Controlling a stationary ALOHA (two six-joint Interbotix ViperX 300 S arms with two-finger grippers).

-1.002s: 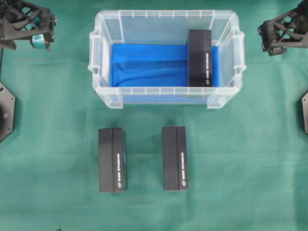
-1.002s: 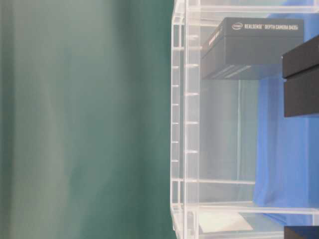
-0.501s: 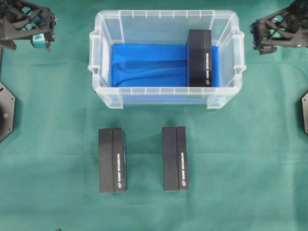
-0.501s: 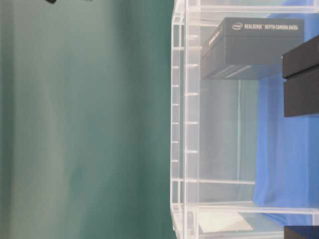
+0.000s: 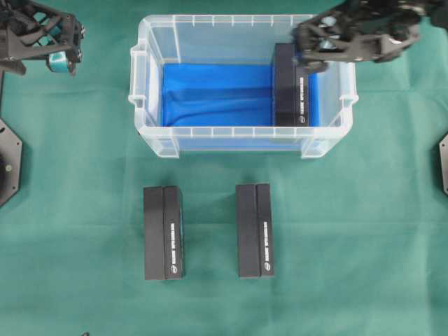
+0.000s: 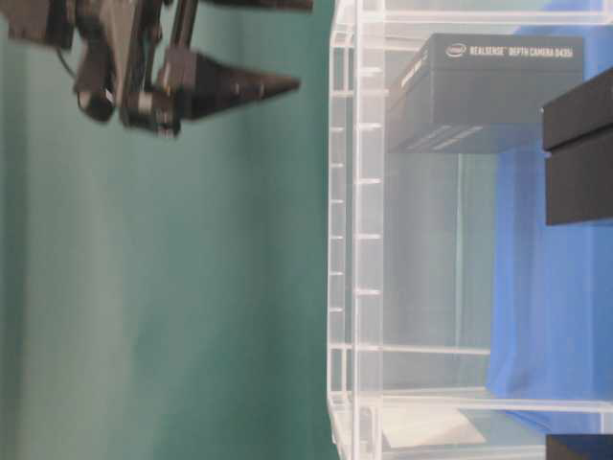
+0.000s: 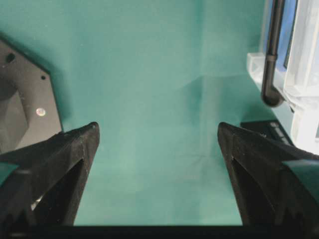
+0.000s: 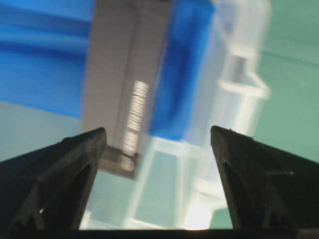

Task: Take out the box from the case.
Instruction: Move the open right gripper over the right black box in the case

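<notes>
My right jaws [image 5: 302, 50] hang spread wide and empty above the far right end of the case [image 5: 147, 133], over the top end of the box [image 5: 291, 91], not touching it. The box stands on its long narrow side on the blue sheet [image 5: 210, 94] near the right wall. My left jaws [image 5: 61, 52] gape empty, well apart over the green surface [image 5: 77, 168].
</notes>
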